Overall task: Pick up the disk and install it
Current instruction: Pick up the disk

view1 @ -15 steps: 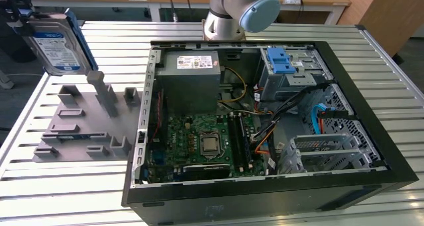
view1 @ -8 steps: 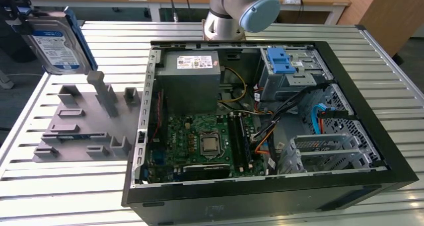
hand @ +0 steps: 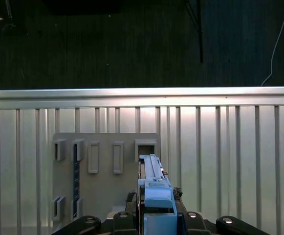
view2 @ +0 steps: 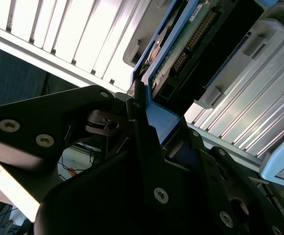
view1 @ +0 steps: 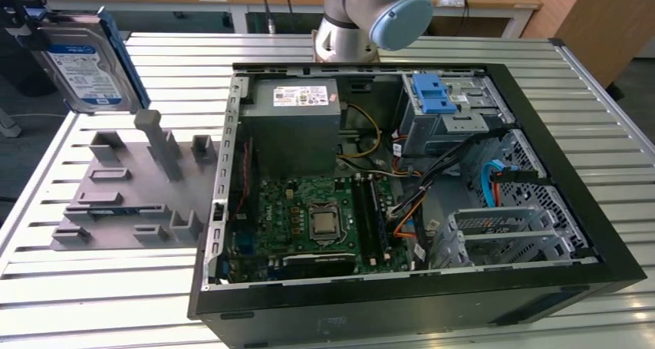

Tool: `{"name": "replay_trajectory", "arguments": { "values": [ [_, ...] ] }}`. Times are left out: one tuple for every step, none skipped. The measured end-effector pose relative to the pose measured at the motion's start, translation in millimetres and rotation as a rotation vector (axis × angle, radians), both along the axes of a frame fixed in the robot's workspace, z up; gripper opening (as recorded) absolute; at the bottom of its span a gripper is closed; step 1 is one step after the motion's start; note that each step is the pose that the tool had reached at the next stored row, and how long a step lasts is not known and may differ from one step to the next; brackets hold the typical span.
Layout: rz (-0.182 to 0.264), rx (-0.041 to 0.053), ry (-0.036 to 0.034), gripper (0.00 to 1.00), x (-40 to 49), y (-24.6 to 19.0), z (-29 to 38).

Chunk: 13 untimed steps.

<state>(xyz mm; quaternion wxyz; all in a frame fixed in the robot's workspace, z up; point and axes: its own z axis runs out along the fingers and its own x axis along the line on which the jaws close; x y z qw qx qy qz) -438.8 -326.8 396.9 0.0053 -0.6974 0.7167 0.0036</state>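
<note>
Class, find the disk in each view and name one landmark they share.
Exterior view: the disk at the exterior view's upper left, near the grey plate.
First wrist view: the disk edge-on in the pincer, before that plate.
Second wrist view: the disk, circuit board showing, past the pincer.
Shared landmark: the slatted table.

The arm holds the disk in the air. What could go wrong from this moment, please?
1. The gripper clamps the disk near one end, so the free end may tilt or slip while it is carried.
2. Loose cables lie inside the open case beside the drive cage; the disk could catch on them.
</note>
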Motion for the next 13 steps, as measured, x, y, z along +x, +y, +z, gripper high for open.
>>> {"name": "replay_trajectory", "arguments": {
  "values": [
    [0.0, 0.0, 0.0, 0.36, 0.0, 0.0, 0.5],
    [0.0, 0.0, -0.0001, 0.36, 0.0, 0.0, 1.0],
    [0.0, 0.0, -0.0001, 0.36, 0.0, 0.0, 1.6],
    [0.0, 0.0, -0.0003, 0.36, 0.0, 0.0, 2.1],
    [0.0, 0.0, -0.0003, 0.36, 0.0, 0.0, 2.6],
    [0.0, 0.0, -0.0004, 0.36, 0.0, 0.0, 3.2],
    [0.0, 0.0, -0.0005, 0.36, 0.0, 0.0, 3.7],
    [0.0, 0.0, -0.0005, 0.36, 0.0, 0.0, 4.2],
    [0.0, 0.0, -0.0005, 0.36, 0.0, 0.0, 4.8],
    [0.0, 0.0, -0.0006, 0.36, 0.0, 0.0, 5.3],
    [0.0, 0.0, -0.0006, 0.36, 0.0, 0.0, 5.9],
    [0.0, 0.0, -0.0007, 0.36, 0.0, 0.0, 6.5],
    [0.0, 0.0, -0.0008, 0.36, 0.0, 0.0, 7.0]
  ]
}}
